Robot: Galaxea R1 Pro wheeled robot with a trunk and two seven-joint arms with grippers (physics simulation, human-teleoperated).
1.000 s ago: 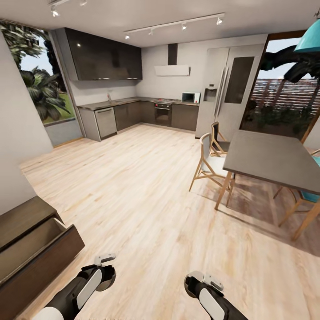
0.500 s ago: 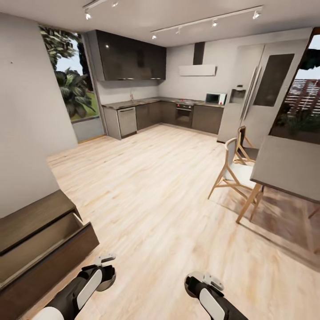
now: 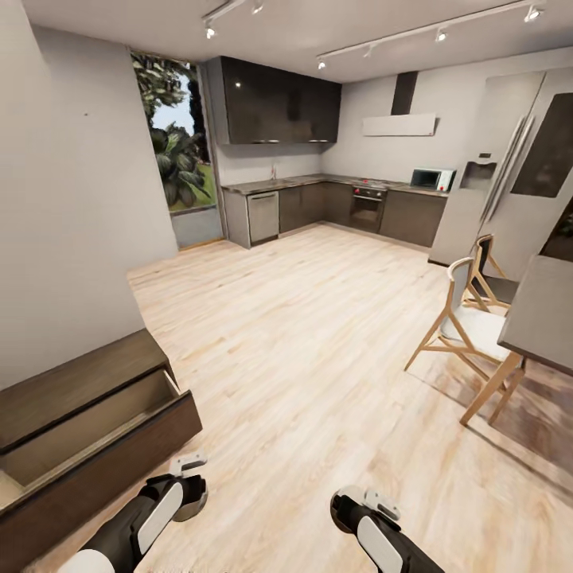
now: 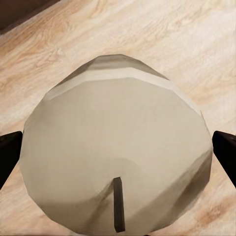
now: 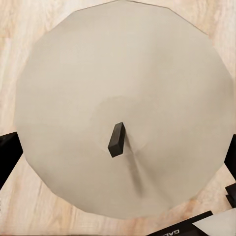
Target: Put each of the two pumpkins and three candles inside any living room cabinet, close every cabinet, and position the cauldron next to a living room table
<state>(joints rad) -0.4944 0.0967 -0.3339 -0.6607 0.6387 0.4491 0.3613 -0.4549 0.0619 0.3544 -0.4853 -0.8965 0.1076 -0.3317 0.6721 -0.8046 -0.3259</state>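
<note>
Wide open-plan room here, pale wood floor [image 3: 318, 358] running back to a dark kitchen [image 3: 318, 207] at the far side, with a chair [image 3: 469, 326] and a grey desk [image 3: 549, 318] off to the right. Near left, the cabinet [image 3: 79, 382] is sitting with a drawer [image 3: 87, 438] pulled out, looking empty.

Each arm is carrying a candle. The left end effector [image 4: 118, 147] is pinching one candle [image 4: 118, 137], the right end effector [image 5: 118, 152] is pinching the other candle [image 5: 123, 88]. Both are showing flat tops and wicks to the wrist cameras, so I'd say their long axes are running straight out along the fingers.

Main risk, I reckon: with just two fingers on round sides, a candle could be slipping or twisting during turning. Clipping the open drawer front while swinging left is another one.
</note>
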